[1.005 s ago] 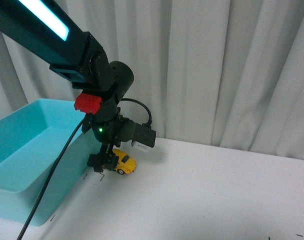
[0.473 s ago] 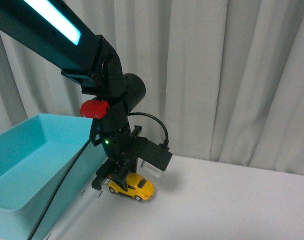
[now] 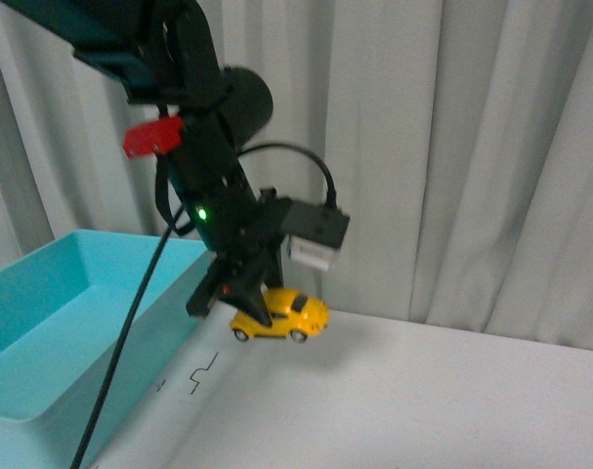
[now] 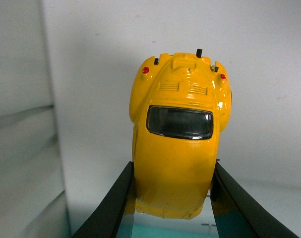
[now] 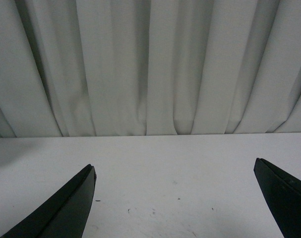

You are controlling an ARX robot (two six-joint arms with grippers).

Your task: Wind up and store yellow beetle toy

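Front view, reading from the left: we are seeing a turquoise bin point(image 3: 71, 293) sitting at the table's left edge, with a black cable point(image 3: 120, 362) hanging across its right wall. Just right of that wall, the left arm point(image 3: 193, 107) is reaching down from above, carrying a red part point(image 3: 151, 137) and showing a lit green indicator point(image 3: 200, 213). The left gripper point(image 3: 245, 305) is clamping the yellow beetle toy point(image 3: 286, 315) by one end. We are finding the toy in the air, roughly level with its wheels down, outside the bin and just beside its upper right edge, above the white table point(image 3: 423, 391). A thin black stepped line point(image 3: 203, 373) is showing on the tabletop beneath it. White curtains point(image 3: 452, 147) are hanging behind everything. Through the left wrist view, we are looking along the toy's roof toward its dark rear window and two red tail lights; both black fingers point(image 4: 113, 203) are pressing against the car's flanks at the end nearer the camera, so this hand is gripping narrowly on the toy. Through the right wrist view, we are seeing the right gripper point(image 5: 174, 165) spread wide with bare tabletop between its fingers, facing the curtains.
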